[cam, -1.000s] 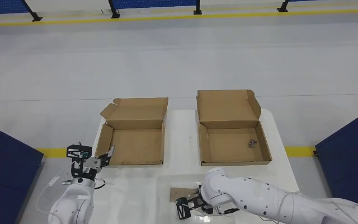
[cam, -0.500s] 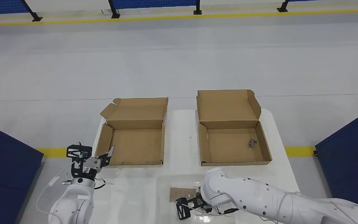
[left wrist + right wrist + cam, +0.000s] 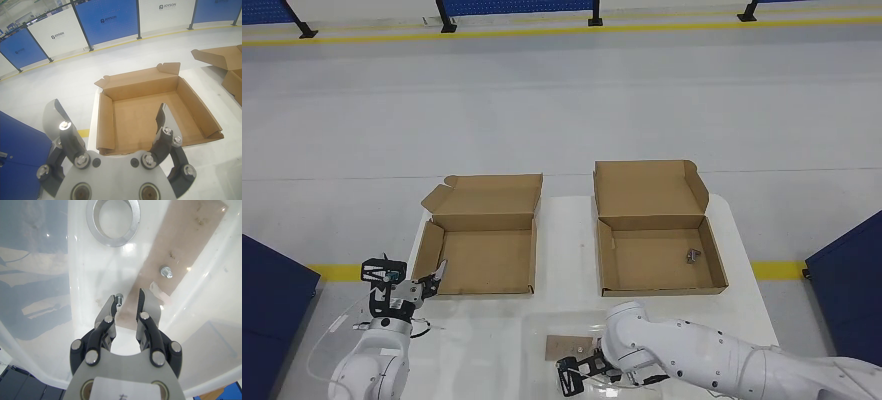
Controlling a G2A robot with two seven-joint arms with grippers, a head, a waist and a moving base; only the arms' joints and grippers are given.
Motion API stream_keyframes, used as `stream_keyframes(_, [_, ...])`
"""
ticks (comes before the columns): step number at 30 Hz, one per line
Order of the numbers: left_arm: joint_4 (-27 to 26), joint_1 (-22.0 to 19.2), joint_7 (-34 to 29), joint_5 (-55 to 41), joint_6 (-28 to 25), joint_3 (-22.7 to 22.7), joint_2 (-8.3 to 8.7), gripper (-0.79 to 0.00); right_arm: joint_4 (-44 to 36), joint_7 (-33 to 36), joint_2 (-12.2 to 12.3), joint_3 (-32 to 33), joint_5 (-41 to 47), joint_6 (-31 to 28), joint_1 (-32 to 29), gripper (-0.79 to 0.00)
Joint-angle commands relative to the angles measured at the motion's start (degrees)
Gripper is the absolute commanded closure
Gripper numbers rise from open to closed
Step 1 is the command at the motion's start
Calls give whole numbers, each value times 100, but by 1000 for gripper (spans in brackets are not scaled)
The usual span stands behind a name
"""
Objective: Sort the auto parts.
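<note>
My right gripper (image 3: pixel 127 296) hangs open inside a clear plastic bin (image 3: pixel 208 285), low over its floor. A small silver bolt (image 3: pixel 119 299) lies right beside one fingertip, not gripped. A larger bolt (image 3: pixel 166 273) rests farther off on a brown patch, and an aluminium ring (image 3: pixel 113 220) lies beyond. In the top view this gripper (image 3: pixel 572 372) is at the table's front edge. My left gripper (image 3: pixel 109 106) is open and holds nothing, just in front of the empty left cardboard box (image 3: pixel 143 117). The right cardboard box (image 3: pixel 657 255) holds one small metal part (image 3: pixel 693 255).
Both boxes sit side by side at the back of the white table (image 3: pixel 567 260), lids folded back. A brown cardboard piece (image 3: pixel 564 346) lies under the bin. Blue panels (image 3: pixel 272 290) flank the table on both sides.
The right arm has shifted very slightly toward the table's front. The left arm has kept still.
</note>
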Motion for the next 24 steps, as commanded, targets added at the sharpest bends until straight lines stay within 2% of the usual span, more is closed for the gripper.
stream_keyframes(1, [0,0,0,0,0,0,0,-785,12,0,-3,0,9,0,-3,-6])
stream_keyframes(10, [0,0,0,0,0,0,0,-785,-52,51,18,0,85,51,34,0])
stream_keyframes(24, [0,0,0,0,0,0,0,-785,-280,211,169,0,690,212,284,0])
